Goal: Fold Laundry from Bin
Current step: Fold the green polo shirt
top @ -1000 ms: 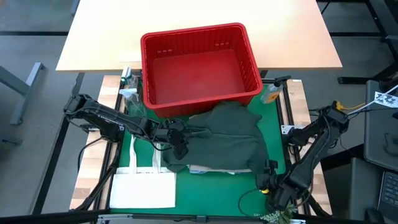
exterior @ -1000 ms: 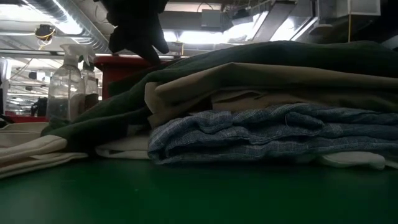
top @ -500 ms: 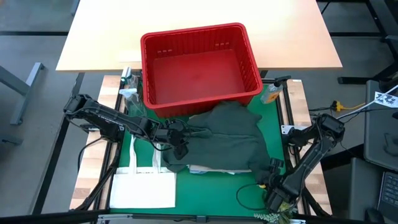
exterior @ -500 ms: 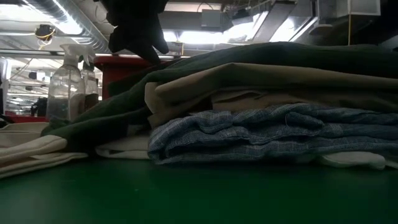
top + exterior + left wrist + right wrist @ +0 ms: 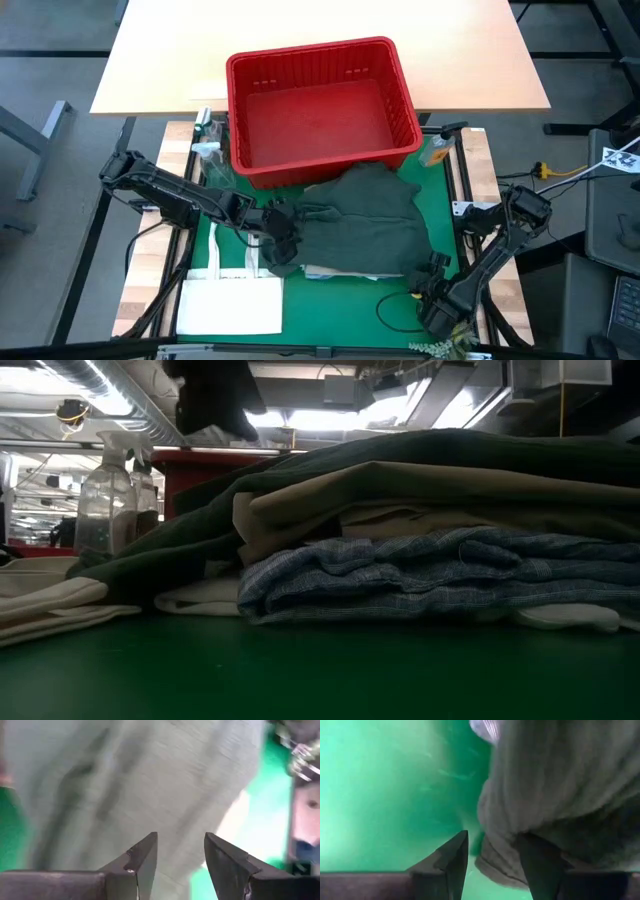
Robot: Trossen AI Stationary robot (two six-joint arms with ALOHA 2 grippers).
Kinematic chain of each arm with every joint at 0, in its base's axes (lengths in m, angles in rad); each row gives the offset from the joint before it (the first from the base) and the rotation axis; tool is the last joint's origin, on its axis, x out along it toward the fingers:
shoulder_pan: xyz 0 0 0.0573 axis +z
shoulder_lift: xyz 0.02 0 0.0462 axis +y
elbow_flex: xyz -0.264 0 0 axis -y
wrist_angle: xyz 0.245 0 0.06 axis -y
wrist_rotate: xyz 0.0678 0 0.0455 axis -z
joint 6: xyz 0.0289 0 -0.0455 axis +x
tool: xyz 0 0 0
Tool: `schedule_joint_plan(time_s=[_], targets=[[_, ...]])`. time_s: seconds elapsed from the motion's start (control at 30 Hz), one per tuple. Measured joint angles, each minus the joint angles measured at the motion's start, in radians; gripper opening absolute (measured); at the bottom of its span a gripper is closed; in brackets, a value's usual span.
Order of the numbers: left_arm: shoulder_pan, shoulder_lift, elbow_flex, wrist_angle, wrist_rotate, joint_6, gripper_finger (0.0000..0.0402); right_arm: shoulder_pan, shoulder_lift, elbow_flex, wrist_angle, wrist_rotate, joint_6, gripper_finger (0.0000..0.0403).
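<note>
High view showed the red bin (image 5: 320, 105) empty at the far side of the desk (image 5: 200, 232), with the laundry (image 5: 365, 220) stacked on the green mat just in front of it, a dark green garment lying on top. Over the last second the left pincer (image 5: 283, 243) had drawn back a little from the near-left edge of that green garment and slid toward the front of the mat, and in the low view it had lifted clear of the pile, so it no longer touched the cloth. The right arm had also folded lower, bringing the right pincer (image 5: 437, 268) in beside the stack's near-right corner. That suggested the last smoothing pass on the top garment was finished and the folding was close to done, since nothing remained in the bin. In the left wrist view the left pincer (image 5: 180, 857) stood released, its fingers parted with nothing between them and the green cloth only hanging blurred beyond. In the right wrist view the right pincer (image 5: 492, 857) was likewise released and empty, its fingers apart, with the rolled hem of the green garment lying just ahead of them; whether a fingertip brushed the hem could not be told. The low view showed the pile as green over beige over blue-striped cloth.
</note>
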Motion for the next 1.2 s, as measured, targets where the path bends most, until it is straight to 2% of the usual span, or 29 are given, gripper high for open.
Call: schedule_joint_plan(time_s=[0.13, 0.23, 0.43, 0.53, 0.73, 0.93, 1.07, 1.2], targets=[[-0.073, 0.009, 0.0, 0.003, 0.091, -0.066, 0.0146, 0.0, 0.012, -0.044, 0.035, -0.044, 0.0, 0.017], [-0.144, 0.028, 0.0, -0.01, 0.097, -0.128, 0.0141, -0.001, 0.01, -0.057, 0.042, -0.051, -0.002, 0.017], [-0.272, 0.091, 0.0, -0.012, -0.087, -0.226, 0.0141, -0.001, 0.012, -0.059, 0.049, -0.052, -0.005, 0.017], [-0.309, 0.137, 0.0, -0.022, -0.135, -0.237, 0.0141, -0.001, 0.012, -0.06, 0.05, -0.057, -0.005, 0.017], [-0.335, 0.25, 0.0, -0.027, -0.141, -0.256, 0.0141, -0.001, 0.012, -0.06, 0.051, -0.069, -0.005, 0.017], [-0.317, 0.365, 0.0, -0.121, -0.163, -0.332, 0.0141, -0.002, 0.013, -0.061, 0.051, -0.08, -0.005, 0.017], [-0.293, 0.416, 0.001, -0.24, -0.12, -0.42, 0.0141, -0.002, 0.013, -0.061, 0.052, -0.103, -0.005, 0.017], [-0.28, 0.421, 0.005, -0.329, -0.069, -0.443, 0.0141, -0.004, 0.014, -0.061, 0.048, -0.135, 0.007, 0.017]])
